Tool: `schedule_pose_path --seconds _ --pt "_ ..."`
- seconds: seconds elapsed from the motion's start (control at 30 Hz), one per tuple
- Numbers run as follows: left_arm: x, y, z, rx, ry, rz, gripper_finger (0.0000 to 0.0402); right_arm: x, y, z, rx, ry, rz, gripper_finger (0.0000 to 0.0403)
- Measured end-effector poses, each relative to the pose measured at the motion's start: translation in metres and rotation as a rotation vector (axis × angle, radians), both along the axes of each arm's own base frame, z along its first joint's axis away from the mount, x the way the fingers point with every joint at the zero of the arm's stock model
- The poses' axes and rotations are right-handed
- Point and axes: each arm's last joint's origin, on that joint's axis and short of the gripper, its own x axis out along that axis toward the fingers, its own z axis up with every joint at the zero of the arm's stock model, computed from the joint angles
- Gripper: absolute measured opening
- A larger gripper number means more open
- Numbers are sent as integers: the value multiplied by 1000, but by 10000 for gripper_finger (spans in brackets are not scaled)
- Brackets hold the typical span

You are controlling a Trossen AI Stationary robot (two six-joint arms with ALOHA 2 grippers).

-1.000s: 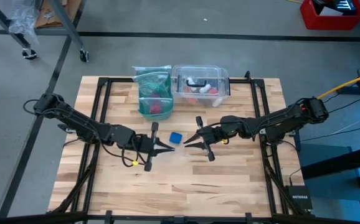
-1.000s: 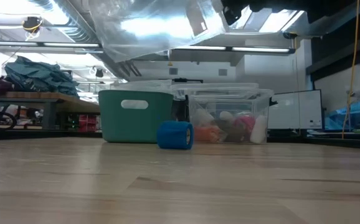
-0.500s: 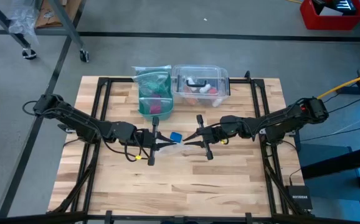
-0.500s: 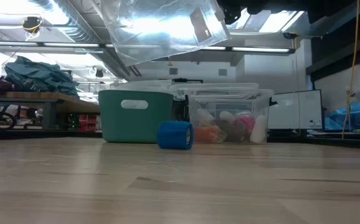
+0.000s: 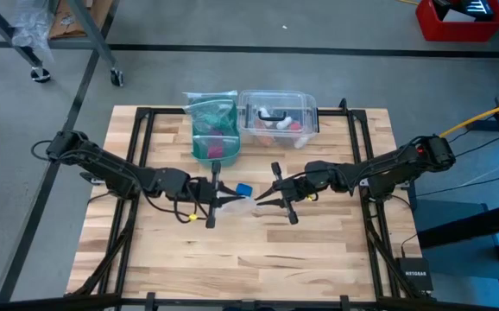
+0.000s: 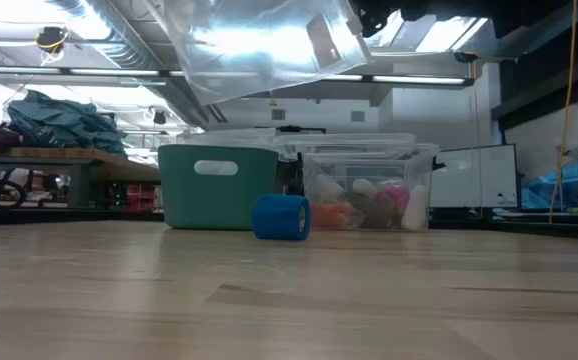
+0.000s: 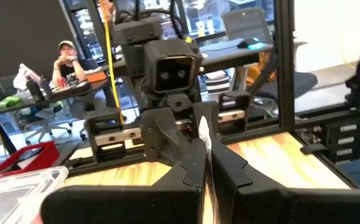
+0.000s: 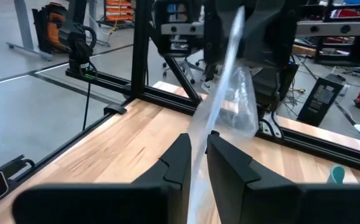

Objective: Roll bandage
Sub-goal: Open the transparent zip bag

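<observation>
Bandage, the little blue roll, sits on the worktop just past the tips of both end effectors, on the side toward the green basket and the clear box. My left end effector is pinched shut on one edge of the clear bag. My right end effector is part open at the other edge. I think I hold the bag up with the left one so it hangs above the wood and the roll can go in.

Two dark jointed arms, black cabling, yellow cable on the right.
</observation>
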Motion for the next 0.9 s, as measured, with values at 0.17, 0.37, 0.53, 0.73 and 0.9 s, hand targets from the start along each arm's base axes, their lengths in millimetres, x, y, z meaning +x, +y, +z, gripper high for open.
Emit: schedule_pose_path --seconds 0.17,0.37,0.53,0.73,0.9 --pt "0 1 0 -4 2 5 0 0 0 -1 -4 9 -16 56" --pt "-1 -2 0 -4 2 -8 0 0 -3 -5 -36 42 -103 56" --pt "-1 -3 0 -14 4 -14 0 0 -3 -5 -42 41 -102 56" --pt "-1 -3 -1 -24 5 -16 0 0 -3 -5 -42 42 -103 56" --pt "-1 -4 -1 -62 8 -38 0 0 -3 -5 -42 40 -103 56"
